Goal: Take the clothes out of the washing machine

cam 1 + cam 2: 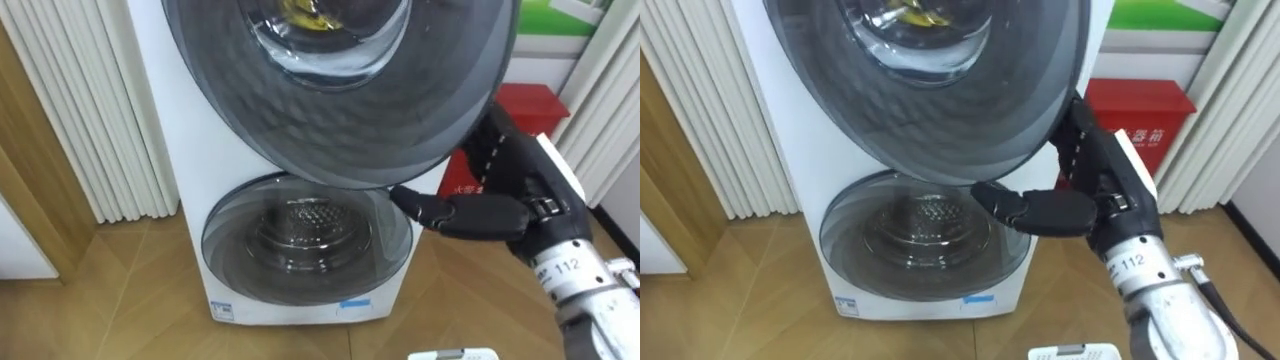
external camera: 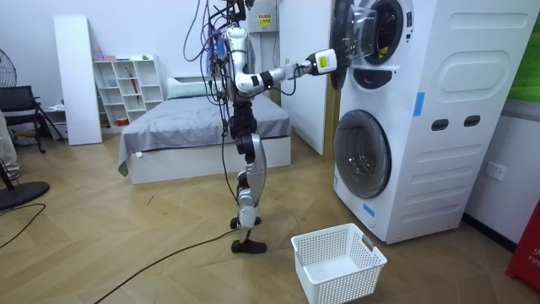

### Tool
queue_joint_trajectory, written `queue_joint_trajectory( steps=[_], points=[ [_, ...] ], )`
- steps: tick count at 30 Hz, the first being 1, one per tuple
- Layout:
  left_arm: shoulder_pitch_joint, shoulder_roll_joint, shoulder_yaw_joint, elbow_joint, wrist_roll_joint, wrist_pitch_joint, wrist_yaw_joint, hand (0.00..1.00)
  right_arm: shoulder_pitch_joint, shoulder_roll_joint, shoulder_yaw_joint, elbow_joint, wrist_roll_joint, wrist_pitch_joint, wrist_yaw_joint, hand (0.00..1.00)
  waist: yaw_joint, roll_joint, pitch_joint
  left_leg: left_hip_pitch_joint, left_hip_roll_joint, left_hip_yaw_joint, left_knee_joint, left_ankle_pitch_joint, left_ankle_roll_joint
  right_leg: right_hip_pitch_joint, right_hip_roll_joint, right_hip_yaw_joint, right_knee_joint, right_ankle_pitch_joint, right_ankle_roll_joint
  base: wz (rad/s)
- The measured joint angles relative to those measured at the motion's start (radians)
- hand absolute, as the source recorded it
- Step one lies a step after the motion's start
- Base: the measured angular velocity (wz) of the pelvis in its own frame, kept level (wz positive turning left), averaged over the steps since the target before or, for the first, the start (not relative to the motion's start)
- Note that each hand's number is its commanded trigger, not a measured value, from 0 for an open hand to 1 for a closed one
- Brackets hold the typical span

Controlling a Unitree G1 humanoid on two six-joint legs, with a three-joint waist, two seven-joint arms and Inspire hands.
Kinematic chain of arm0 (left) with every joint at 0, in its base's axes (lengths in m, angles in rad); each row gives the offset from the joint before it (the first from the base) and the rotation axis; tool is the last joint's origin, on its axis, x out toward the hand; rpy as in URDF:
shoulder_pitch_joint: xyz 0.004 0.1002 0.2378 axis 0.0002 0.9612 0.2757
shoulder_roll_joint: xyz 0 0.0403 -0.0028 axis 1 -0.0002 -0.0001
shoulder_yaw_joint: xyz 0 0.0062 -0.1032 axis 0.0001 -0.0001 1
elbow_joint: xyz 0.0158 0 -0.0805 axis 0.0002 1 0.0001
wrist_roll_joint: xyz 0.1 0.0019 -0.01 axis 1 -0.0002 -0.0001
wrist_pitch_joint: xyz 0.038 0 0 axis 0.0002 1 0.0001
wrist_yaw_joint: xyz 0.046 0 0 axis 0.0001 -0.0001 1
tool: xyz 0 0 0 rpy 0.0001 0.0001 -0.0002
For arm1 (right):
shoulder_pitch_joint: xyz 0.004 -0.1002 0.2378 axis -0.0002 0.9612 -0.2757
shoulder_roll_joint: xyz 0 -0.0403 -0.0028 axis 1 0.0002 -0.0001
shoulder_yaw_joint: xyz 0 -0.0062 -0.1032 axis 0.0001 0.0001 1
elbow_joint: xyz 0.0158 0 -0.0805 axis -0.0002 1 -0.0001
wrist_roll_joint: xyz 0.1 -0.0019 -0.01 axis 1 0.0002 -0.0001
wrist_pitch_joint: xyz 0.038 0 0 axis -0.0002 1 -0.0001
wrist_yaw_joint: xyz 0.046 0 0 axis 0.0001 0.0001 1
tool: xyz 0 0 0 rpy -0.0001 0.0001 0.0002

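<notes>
The stacked white washing machine (image 2: pixel 439 118) stands right in front of me. Its upper round door (image 1: pixel 330 110) has swung out towards me and fills the top of the eye views. Through the door's glass a bit of yellow cloth (image 1: pixel 300 12) shows in the upper drum. My right hand (image 1: pixel 500 195) is at the door's lower right rim, with the fingers hooked up behind the edge and the thumb stretched out under it. In the room view I stand upright before the machine, and the right hand (image 2: pixel 323 61) reaches up to the upper door (image 2: pixel 342 42).
The lower door (image 1: pixel 305 235) is closed, with a bare metal drum behind its glass. A white laundry basket (image 2: pixel 337 262) sits on the wooden floor by my feet. A red box (image 1: pixel 525 105) stands to the machine's right, pale curtains (image 1: pixel 90 110) to its left, and a bed (image 2: pixel 194 127) behind me.
</notes>
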Motion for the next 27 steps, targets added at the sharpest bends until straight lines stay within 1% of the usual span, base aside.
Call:
queue_joint_trajectory(
  steps=[3,5,10,14,17,21,23,27],
  points=[
    [-0.002,-0.002,-0.017,0.002,-0.001,-0.003,0.016,0.00,0.011,0.000,0.006,-0.026,0.001,0.000,0.043,0.00,-0.018,0.001,0.0001,0.001,0.002,0.005,0.000,0.000,0.000,-0.001,0.002,0.011,0.000,0.000,-0.001,-0.06],
    [-0.006,-0.003,-0.022,0.011,-0.001,-0.005,0.026,0.00,0.011,0.009,0.013,-0.049,0.003,0.000,0.075,0.00,-0.020,0.004,-0.0012,0.003,0.006,0.019,-0.001,-0.002,-0.003,-0.007,0.007,0.027,0.000,0.002,-0.003,-0.18],
    [-0.016,-0.009,-0.023,0.010,-0.001,-0.008,0.038,0.00,0.011,0.014,0.019,-0.091,0.003,0.000,0.124,0.00,-0.024,0.012,-0.0007,0.003,0.008,0.033,-0.001,-0.002,-0.004,-0.015,0.011,0.045,0.001,0.004,-0.005,-0.10],
    [-0.020,-0.010,-0.023,0.009,0.000,-0.014,0.038,0.00,0.010,0.024,0.018,-0.111,0.005,0.000,0.163,0.00,-0.028,0.016,-0.0014,0.002,0.008,0.035,-0.001,-0.002,-0.004,-0.016,0.011,0.048,0.000,0.004,-0.005,-0.01],
    [-0.023,-0.010,-0.023,0.007,0.000,-0.020,0.038,0.00,0.010,0.038,0.017,-0.115,0.005,0.000,0.195,0.00,-0.029,0.017,-0.0015,0.000,0.009,0.035,-0.001,-0.002,-0.004,-0.018,0.012,0.047,0.000,0.004,-0.005,0.00],
    [-0.023,-0.010,-0.023,0.007,0.000,-0.020,0.036,0.00,0.009,0.042,0.018,-0.122,0.005,0.001,0.234,0.00,-0.027,0.016,-0.0016,0.001,0.009,0.032,-0.001,-0.002,-0.004,-0.016,0.011,0.045,0.000,0.004,-0.005,0.00],
    [-0.023,-0.009,-0.035,0.007,0.000,-0.020,0.035,0.00,0.005,0.047,0.020,-0.122,0.004,0.002,0.245,0.00,-0.026,0.017,-0.0015,0.000,0.009,0.029,0.000,-0.002,-0.004,-0.016,0.011,0.042,0.001,0.004,-0.005,0.00],
    [-0.027,-0.010,-0.036,0.010,0.000,-0.021,0.028,0.00,-0.009,0.048,0.030,-0.124,0.002,0.005,0.270,0.00,-0.017,0.018,-0.0008,0.000,0.009,0.028,0.005,-0.002,-0.004,-0.015,0.010,0.042,0.002,0.004,-0.005,0.00]
  ],
)
